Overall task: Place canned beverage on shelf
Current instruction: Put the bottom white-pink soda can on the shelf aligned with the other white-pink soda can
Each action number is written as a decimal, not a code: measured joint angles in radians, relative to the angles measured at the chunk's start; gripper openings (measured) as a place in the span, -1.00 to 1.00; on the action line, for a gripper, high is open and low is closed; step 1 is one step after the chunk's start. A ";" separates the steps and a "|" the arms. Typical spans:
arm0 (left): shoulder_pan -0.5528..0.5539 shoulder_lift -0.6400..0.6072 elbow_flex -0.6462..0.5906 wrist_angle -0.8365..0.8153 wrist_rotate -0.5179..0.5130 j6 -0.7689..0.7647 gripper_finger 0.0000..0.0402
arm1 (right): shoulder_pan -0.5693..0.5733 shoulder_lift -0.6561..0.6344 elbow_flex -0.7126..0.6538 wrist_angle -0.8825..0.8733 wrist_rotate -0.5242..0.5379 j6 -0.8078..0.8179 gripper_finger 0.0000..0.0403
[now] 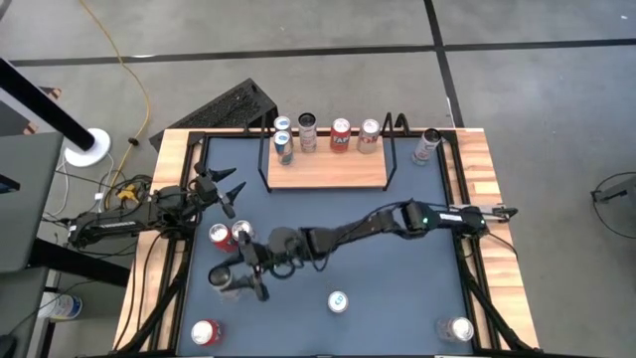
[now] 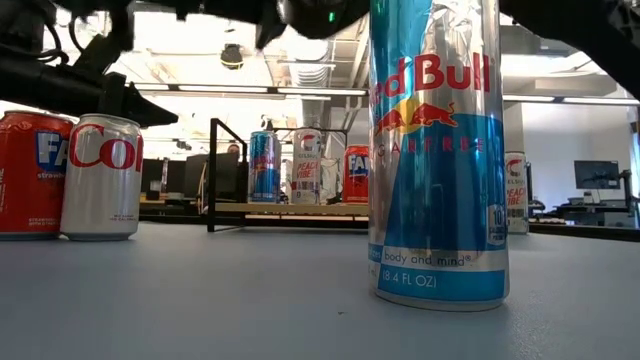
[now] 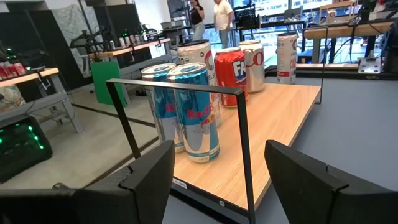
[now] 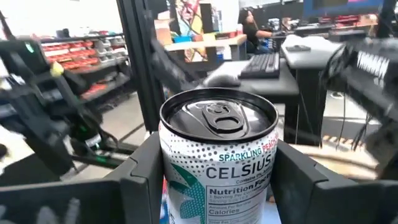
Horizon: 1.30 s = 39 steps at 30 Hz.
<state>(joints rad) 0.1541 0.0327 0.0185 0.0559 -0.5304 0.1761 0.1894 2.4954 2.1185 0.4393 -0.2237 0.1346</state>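
My right gripper [image 4: 214, 180] brackets the Celsius can [image 4: 217, 155], its base cut off; I can't confirm contact. Left gripper [image 3: 217, 180] is spread beside the shelf [image 3: 280, 118]

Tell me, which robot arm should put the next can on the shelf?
The right arm. Its hand already brackets the Celsius can, fingers either side. The left hand is empty and open, facing the shelf, so it would first need a can.
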 joint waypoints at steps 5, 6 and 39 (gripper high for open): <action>0.000 0.000 0.000 0.000 0.000 0.000 0.20 | -0.075 -0.135 0.001 -0.140 -0.141 -0.028 0.02; 0.000 0.000 0.000 0.000 0.000 0.000 0.20 | -0.087 -0.163 0.001 -0.175 -0.154 -0.045 0.02; 0.000 0.000 0.000 0.000 0.000 0.000 0.20 | -0.479 -0.977 -1.307 0.305 0.058 -0.101 0.03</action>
<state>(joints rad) 0.1543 0.0326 0.0189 0.0555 -0.5300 0.1761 -0.2897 1.5180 0.8120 0.7441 -0.1660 0.0340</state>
